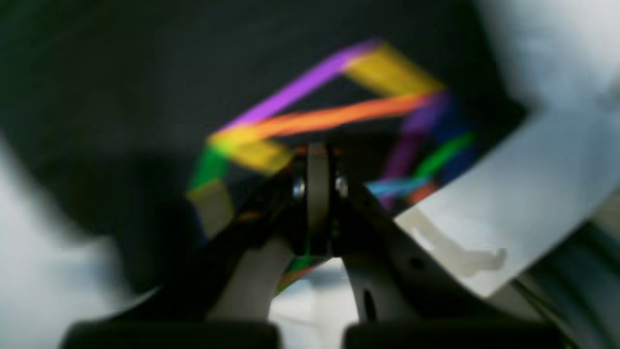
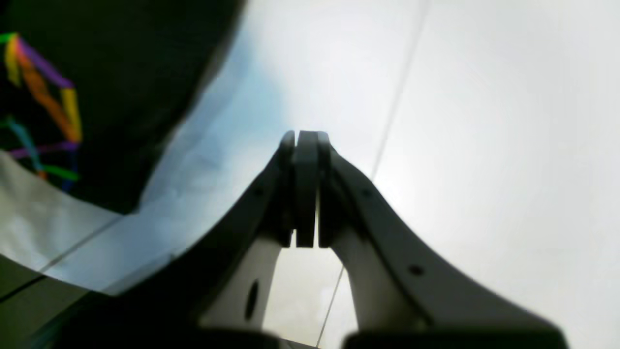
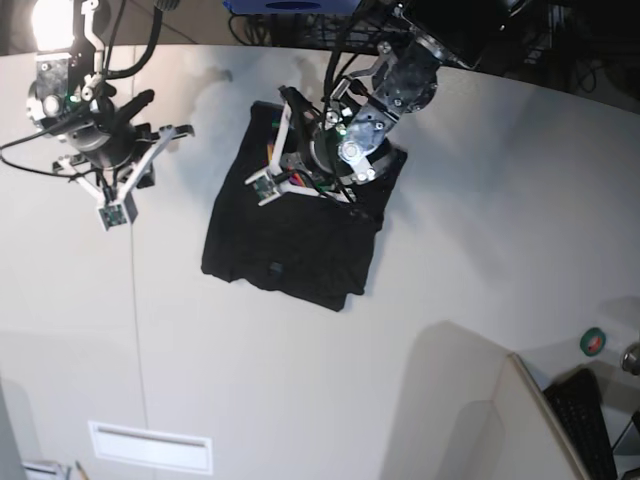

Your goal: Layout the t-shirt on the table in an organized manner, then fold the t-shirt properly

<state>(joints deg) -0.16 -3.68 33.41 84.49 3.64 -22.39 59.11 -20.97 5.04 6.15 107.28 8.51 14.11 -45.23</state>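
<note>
The black t-shirt lies partly bunched on the white table, with its colourful print facing up. My left gripper is over the shirt's upper part. In the left wrist view its jaws are pressed together just in front of the print, and the blur hides whether any cloth is pinched. My right gripper hangs over bare table left of the shirt. It is shut with nothing in it, and the shirt shows off to its upper left.
A thin dark seam runs down the table under the right gripper. A slotted white panel sits near the front edge. At the lower right stand a pale partition, a keyboard and a green and red button.
</note>
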